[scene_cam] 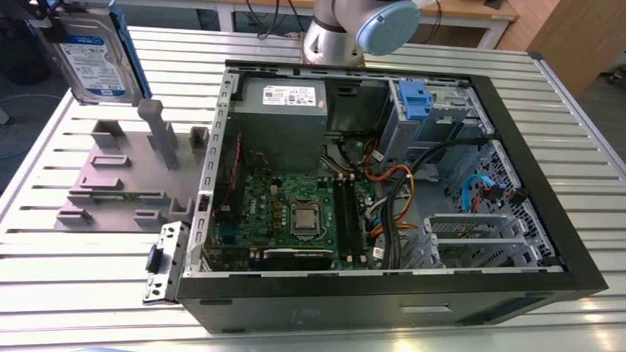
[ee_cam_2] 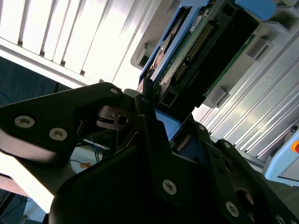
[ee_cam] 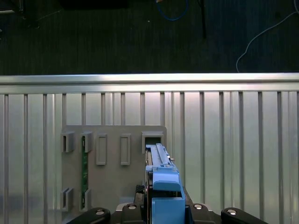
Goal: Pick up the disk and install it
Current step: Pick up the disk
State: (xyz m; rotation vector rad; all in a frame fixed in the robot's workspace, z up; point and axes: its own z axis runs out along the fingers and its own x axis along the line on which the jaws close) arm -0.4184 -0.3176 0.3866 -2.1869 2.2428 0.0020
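The disk [scene_cam: 98,57], a silver hard drive with a white-and-blue label in a blue bracket, hangs upright in the air at the exterior view's upper left, above the grey stand [scene_cam: 132,172]. My gripper [scene_cam: 57,16] is shut on its upper end. In the first wrist view the disk [ee_cam: 161,184] appears edge-on between the black fingers [ee_cam: 97,214], over an empty slot [ee_cam: 153,138] of the stand. The second wrist view shows the disk's circuit-board side [ee_cam_2: 196,51] clamped in the gripper [ee_cam_2: 161,119].
An open computer case [scene_cam: 210,183] lies on the slatted metal table [scene_cam: 577,139], with a drive bay and blue bracket [scene_cam: 415,99] at its far corner. The arm's base [scene_cam: 338,37] stands behind the case. A green memory stick [ee_cam: 84,170] sits in the stand.
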